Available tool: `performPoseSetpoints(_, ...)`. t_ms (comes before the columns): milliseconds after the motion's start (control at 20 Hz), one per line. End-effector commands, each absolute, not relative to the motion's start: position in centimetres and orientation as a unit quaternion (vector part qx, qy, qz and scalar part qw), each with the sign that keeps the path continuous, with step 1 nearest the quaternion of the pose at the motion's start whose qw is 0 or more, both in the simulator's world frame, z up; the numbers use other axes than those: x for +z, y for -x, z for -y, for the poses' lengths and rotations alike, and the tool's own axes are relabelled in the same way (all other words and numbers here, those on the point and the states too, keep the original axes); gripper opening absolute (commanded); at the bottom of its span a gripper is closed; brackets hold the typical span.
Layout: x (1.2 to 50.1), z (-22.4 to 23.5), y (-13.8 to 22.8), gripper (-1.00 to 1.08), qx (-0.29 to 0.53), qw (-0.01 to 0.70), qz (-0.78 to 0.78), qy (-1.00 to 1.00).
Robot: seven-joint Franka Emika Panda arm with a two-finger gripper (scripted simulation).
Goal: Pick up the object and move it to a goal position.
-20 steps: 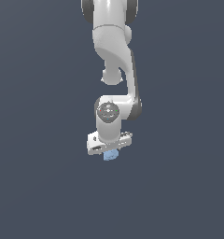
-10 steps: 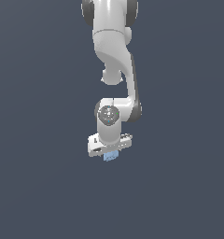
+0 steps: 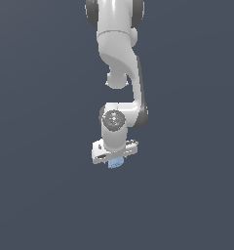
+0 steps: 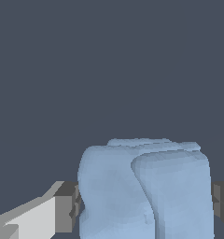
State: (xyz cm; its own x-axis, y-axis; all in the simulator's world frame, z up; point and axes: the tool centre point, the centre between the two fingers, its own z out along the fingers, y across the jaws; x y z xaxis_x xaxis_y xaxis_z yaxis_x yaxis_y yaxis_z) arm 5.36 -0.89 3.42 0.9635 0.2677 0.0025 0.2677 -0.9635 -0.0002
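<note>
The object is a small light-blue lumpy block, seen just under the white gripper in the exterior view, mostly hidden by the gripper body. In the wrist view the block fills the space between the two fingers, which press on its two sides. The gripper is shut on the block. The arm reaches down from the top of the exterior view with the hand pointing downward.
A plain dark grey-blue surface lies all around the arm. No other object, container or edge shows in either view.
The gripper with the block has shifted very slightly; otherwise the arm's pose and the grip look the same.
</note>
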Motion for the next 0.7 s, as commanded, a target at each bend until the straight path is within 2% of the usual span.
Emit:
performPoseSetpoints(0, 3.8, 0.6, -5.4, -1.0, -0.001, 0.0, 0.135, 0.991)
performPoseSetpoints(300, 6.7, -1.5, -5.6, -1.0, -0.001, 0.0, 0.135, 0.991)
performPoseSetpoints(650, 12.6, -5.7, -6.0, -1.0, -0.001, 0.0, 0.135, 0.991)
